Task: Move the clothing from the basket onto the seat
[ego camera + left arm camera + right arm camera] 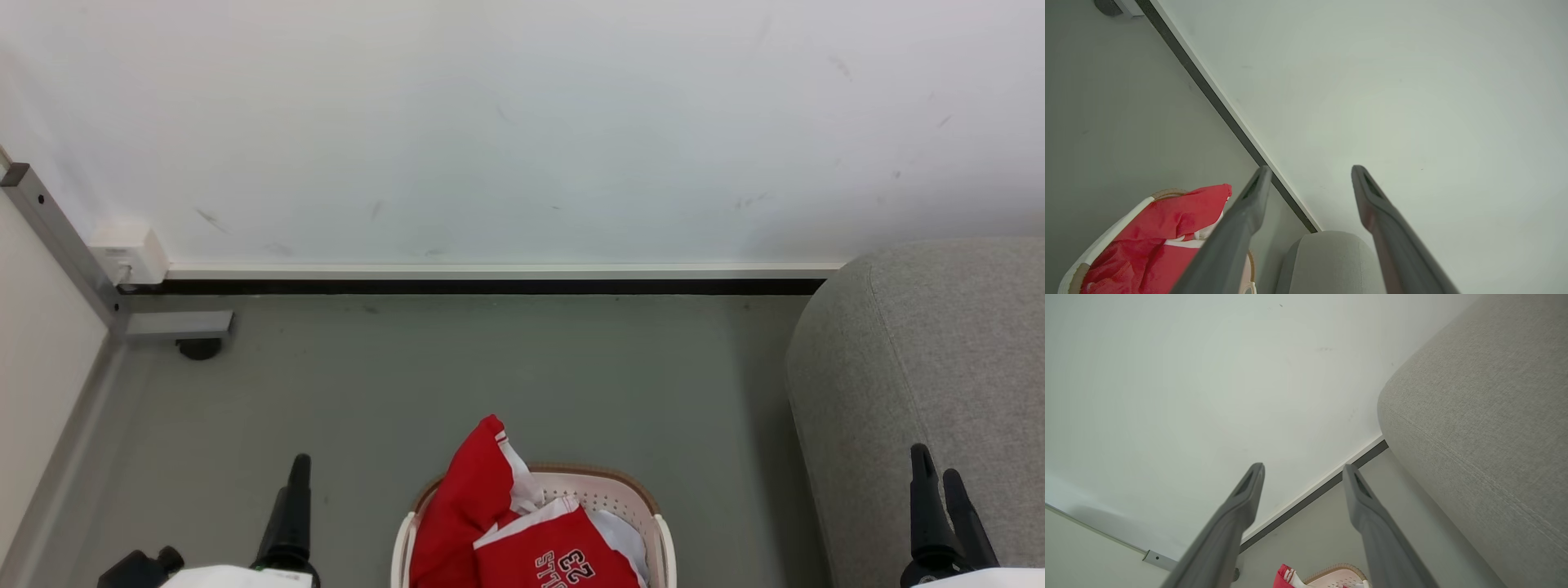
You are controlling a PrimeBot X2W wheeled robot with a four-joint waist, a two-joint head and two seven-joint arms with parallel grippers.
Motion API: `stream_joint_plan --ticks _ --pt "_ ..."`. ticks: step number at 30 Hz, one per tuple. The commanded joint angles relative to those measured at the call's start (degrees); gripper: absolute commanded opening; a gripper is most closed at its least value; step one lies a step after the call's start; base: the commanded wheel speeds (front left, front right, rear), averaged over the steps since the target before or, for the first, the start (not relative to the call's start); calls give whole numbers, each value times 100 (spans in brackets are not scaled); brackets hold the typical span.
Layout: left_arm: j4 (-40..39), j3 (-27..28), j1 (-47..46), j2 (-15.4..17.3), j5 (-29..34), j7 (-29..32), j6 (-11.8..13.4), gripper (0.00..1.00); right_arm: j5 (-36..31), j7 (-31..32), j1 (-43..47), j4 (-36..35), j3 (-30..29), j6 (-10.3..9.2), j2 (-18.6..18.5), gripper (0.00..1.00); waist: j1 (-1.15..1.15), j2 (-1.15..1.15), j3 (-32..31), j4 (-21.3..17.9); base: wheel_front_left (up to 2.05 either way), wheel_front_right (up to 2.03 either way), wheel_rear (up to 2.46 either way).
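Left gripper (1311, 171) and right gripper (1303, 468) flank the basket (663, 539), fingers apart; its shiny clothing (469, 490) may slip a shallow pinch.

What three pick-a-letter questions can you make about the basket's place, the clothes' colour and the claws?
1. Where is the basket?
A. on the floor, left of the seat
B. on a table
C. on a shelf

2. What colour is the clothing?
A. blue
B. red with white trim
C. green

3. How are the left claw and right claw?
A. shut on cloth
B. gripping a handle
C. open, empty

Answers: A, it stands on grey floor; B, red fabric, white stripes; C, both spread, nothing between.
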Motion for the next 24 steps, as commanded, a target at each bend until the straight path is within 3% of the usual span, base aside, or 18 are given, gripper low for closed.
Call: stream_joint_plan --ticks 1,24 --pt "-83 -3 -25 51 193 -62 11 100 -198 -66 -41 -67 5 -5 -63 100 -1 0 0 -1 0 0 0" --pt "59 -119 102 61 1771 -460 128 100 -2022 -470 -149 116 308 -7 -77 100 -1 0 18 -12 0 0 0"
